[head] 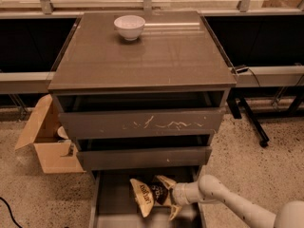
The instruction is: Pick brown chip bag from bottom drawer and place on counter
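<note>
Down low, you lose the front of the shallow grey-brown bottom drawer (113,194) past the frame edge; on its floor lies the small crinkled dark-brown chip bag (147,196) with its tan end. Your white arm (228,201) reaches in low from the right. The two-finger gripper (167,197) is spread wide, one tan finger either side of the bag's right end.

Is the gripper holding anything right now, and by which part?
Cannot tell. The gripper is at the right end of the crinkled dark-brown chip bag lying in the shallow grey bottom drawer.
</note>
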{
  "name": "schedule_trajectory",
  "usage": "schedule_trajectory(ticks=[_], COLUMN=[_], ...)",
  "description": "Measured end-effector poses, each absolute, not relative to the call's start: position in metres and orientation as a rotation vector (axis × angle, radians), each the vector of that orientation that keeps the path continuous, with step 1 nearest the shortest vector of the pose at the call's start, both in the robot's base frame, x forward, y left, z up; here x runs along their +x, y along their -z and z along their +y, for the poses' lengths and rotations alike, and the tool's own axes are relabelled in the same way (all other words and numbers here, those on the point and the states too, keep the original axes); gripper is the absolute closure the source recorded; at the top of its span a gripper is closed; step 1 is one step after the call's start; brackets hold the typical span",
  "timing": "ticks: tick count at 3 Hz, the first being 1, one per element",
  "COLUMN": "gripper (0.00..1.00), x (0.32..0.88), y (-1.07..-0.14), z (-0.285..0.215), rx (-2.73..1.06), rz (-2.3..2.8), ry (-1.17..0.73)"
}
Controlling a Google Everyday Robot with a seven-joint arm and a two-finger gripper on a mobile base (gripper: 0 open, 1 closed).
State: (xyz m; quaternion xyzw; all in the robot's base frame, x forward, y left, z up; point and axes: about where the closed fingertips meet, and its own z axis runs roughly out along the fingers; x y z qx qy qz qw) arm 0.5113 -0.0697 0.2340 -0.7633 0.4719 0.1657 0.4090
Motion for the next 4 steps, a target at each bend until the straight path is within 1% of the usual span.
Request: schedule_trajectory(ticks=[1, 3, 4], gripper=[0.04, 0.50, 0.73], x=[0.528, 0.541, 0.533], y=[-0.220, -0.207, -0.218], z=[-0.065, -0.061, -0.052], rx=[-1.898, -1.867, -1.852], rz=[1.211, 1.215, 1.144], ry=[-0.457, -0.494, -0.486])
